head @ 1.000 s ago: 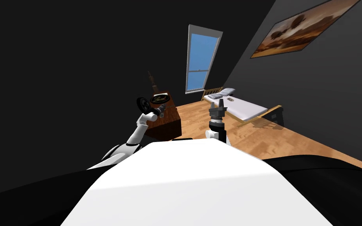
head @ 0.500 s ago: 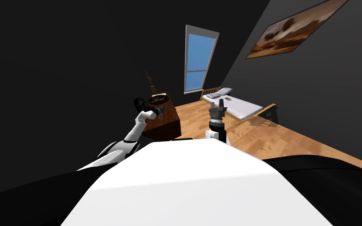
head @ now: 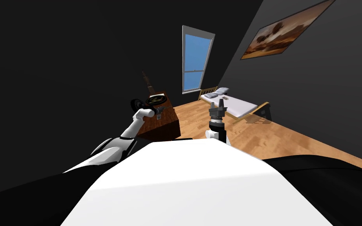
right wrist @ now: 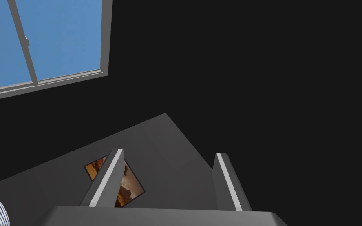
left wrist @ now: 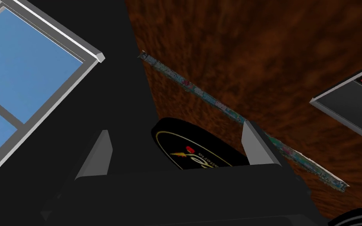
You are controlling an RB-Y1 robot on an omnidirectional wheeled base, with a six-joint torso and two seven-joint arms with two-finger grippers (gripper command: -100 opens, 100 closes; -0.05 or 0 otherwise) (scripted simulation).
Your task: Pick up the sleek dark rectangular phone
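Phone (left wrist: 353, 106) lay flat on the brown wooden surface (left wrist: 262, 51), off to one side of the robot's left pincer (left wrist: 176, 129).

The dark handset, pale-rimmed with a keypad at one end, sat apart from the left pincer's two grey fingers, which stood spread and gripped nothing. A black disc (left wrist: 194, 149) with gold lettering was seen between those fingers, close to the pincer's dark body. A thin mottled strip (left wrist: 215, 104) ran across the wood between disc and phone. The right pincer (right wrist: 169, 153) was raised in front of the robot, its fingers likewise apart and empty. Across the wooden floor (head: 278, 137), a bed (head: 235, 105) stood near the window (head: 195, 64).
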